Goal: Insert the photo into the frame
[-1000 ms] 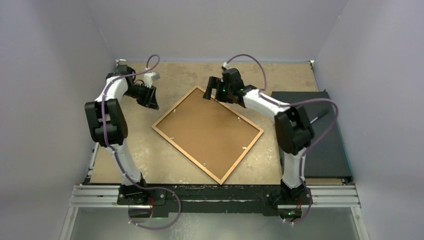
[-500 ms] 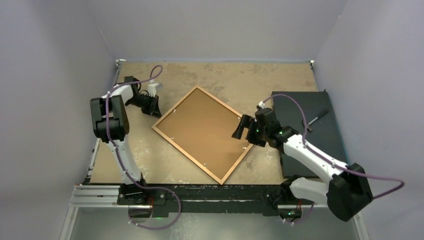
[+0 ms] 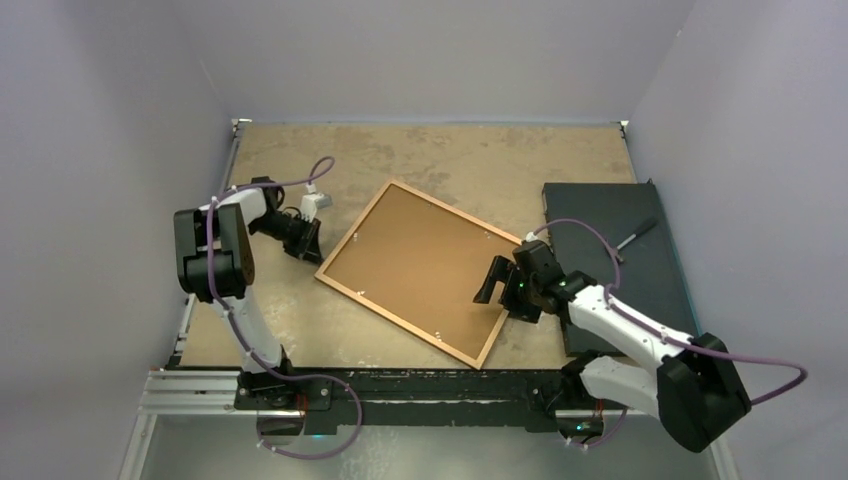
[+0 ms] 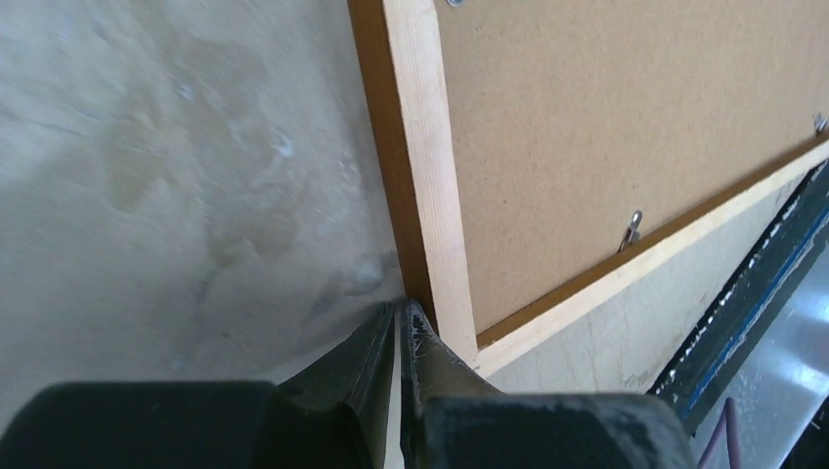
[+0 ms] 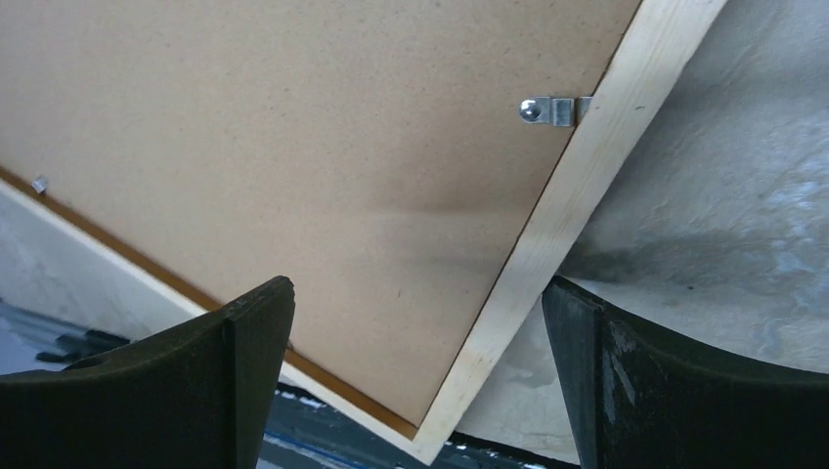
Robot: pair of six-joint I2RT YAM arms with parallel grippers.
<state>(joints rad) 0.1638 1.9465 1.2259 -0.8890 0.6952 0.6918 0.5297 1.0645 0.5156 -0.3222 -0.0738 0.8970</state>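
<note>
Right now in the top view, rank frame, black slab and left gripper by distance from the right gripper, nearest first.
1. The frame: directly under the right gripper, whose open jaws hang above its right rail.
2. The black slab: just right of that gripper, beside the frame.
3. The left gripper: shut, across the frame at its left corner.

top external: high at near edge, down on whole table [image 3: 440, 150] | left wrist: very close, frame [image 4: 415, 147] corner | right wrist: close above frame rail | shared: frame
</note>
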